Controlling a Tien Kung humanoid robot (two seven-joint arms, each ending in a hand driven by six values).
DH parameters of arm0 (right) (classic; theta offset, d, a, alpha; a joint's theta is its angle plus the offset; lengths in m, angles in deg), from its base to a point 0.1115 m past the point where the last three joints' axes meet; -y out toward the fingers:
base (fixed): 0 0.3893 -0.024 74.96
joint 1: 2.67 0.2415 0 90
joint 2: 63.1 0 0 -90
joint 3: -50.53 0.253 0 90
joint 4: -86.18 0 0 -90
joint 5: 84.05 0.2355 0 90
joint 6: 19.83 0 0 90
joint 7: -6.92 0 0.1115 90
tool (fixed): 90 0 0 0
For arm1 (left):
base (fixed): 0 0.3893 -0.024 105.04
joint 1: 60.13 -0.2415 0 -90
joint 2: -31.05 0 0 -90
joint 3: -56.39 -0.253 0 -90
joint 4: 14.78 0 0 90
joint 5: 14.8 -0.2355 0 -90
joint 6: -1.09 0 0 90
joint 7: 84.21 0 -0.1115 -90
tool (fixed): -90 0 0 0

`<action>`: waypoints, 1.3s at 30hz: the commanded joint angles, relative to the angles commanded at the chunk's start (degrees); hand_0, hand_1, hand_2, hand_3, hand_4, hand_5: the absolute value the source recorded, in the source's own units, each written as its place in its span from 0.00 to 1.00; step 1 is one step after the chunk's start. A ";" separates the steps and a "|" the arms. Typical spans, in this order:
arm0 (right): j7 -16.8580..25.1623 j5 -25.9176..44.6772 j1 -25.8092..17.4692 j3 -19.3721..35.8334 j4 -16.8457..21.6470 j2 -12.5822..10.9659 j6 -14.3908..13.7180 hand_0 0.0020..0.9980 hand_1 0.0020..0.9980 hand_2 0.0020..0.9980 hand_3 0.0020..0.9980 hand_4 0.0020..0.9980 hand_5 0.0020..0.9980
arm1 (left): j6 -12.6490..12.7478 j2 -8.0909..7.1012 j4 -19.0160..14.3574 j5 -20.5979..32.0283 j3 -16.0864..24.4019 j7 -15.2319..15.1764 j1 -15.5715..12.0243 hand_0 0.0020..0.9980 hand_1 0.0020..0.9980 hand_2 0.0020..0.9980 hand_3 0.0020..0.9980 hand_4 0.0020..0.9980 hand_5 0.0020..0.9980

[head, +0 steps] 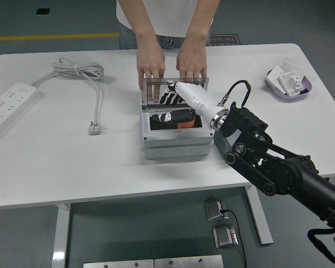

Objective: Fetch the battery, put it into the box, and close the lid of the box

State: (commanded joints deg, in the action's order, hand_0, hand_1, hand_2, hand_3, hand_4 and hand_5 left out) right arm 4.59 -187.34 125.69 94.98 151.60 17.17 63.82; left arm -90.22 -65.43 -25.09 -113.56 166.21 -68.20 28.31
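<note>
- The black right arm [279, 170] comes in from the lower right corner and reaches up and left over the near part of the white table [72, 162].
- Just left of the arm's wrist sits the grey box [176, 139], near the table's middle, its body open at the top.
- Inside the box lies the battery [185, 121], an orange and black piece on the dark floor of the compartment (only part of it shows under the hand).
- The right hand [176, 96], white-backed with black fingers [166, 98], is above the box's far half; the fingers are spread loosely and grip nothing, their tips close to the clear lid [173, 89].
- That lid stands upright along the box's far edge, hinged open.
- A person stands at the far side; the person's two hands [151, 64] reach down behind the lid, one at each end.
- To the left, a white power strip [8, 106] lies by the table's left edge, and a coiled white cable [81, 72] with its plug [95, 128] lies between it and the box.
- At the far right sits a purple tray [290, 84] holding small white items, well apart from the box.
</note>
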 joint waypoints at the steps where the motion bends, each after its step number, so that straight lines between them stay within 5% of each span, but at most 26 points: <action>1: -0.09 0.08 0.22 0.43 0.58 -0.17 0.06 0.53 0.46 0.53 0.53 0.94 0.53 | -0.01 0.00 0.00 -0.05 0.05 0.01 0.01 0.69 0.69 0.66 0.72 0.64 0.34; 7: -0.65 -0.34 2.85 2.96 0.47 -0.63 0.40 0.52 0.45 0.53 0.53 0.93 0.53 | -0.05 -0.15 0.00 -0.41 0.34 0.00 0.11 0.69 0.69 0.66 0.72 0.64 0.35; 17: -0.78 -0.18 7.49 4.13 -5.85 -0.49 0.79 0.52 0.45 0.53 0.53 0.93 0.52 | -0.08 -0.34 0.00 -0.58 0.43 0.24 0.20 0.69 0.69 0.66 0.72 0.63 0.36; 39: -0.29 1.36 11.62 -0.88 -16.00 2.15 1.65 0.53 0.44 0.53 0.52 0.92 0.52 | -0.17 -0.86 0.00 -0.93 0.32 0.30 0.81 0.69 0.69 0.66 0.72 0.63 0.36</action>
State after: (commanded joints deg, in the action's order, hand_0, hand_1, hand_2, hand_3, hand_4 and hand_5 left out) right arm 4.30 -185.98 137.31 94.11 135.60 19.33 65.48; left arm -90.39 -66.30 -25.09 -114.48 166.53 -67.90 29.12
